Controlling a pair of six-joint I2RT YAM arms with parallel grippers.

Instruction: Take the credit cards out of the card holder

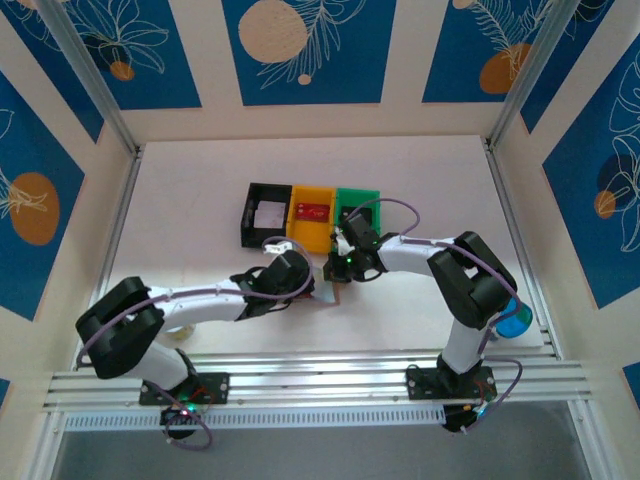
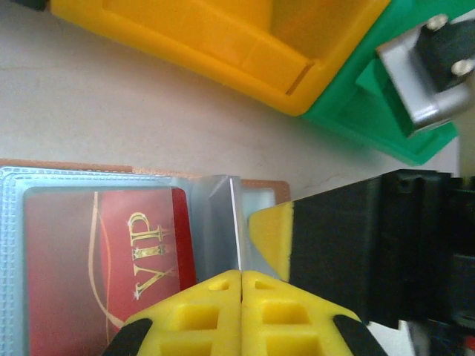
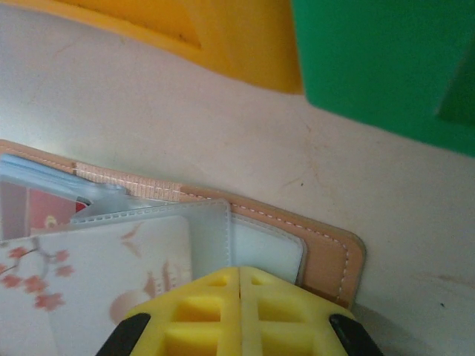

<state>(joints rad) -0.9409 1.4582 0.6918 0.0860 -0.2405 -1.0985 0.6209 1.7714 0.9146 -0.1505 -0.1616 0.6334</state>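
The white matte table point(image 1: 200, 200) carries three hard, square plastic bins in a row toward the far side. The black bin point(image 1: 250, 215) is on the left with a pale flat card point(image 1: 270, 214) lying in it. The yellow bin point(image 1: 303, 236) in the middle holds a red card point(image 1: 314, 210). The green bin point(image 1: 358, 192) is on the right, and its contents cannot be made out.

Just near of the yellow and green bins, between the two wrists, the card holder point(image 3: 326, 248) lies open on the table. It is flat with rounded corners, its tan leather-like skin finely ribbed and stitched along the edge, and it has glossy grey-blue clear pockets inside. One pocket holds a red card with gold "VIP" lettering point(image 2: 133, 259), while another holds a white card printed with pink blossoms and a pagoda point(image 3: 96, 274).

The left gripper point(image 2: 241, 297) has its ribbed yellow fingers pressed together, and the upright edge of a clear pocket leaf point(image 2: 219, 219) runs straight into their seam, pinched there. The right gripper point(image 3: 240, 297) also has its fingers closed tight, with nothing visible between them. Its yellow tip rests on the holder's right end, beside the raised leaf.
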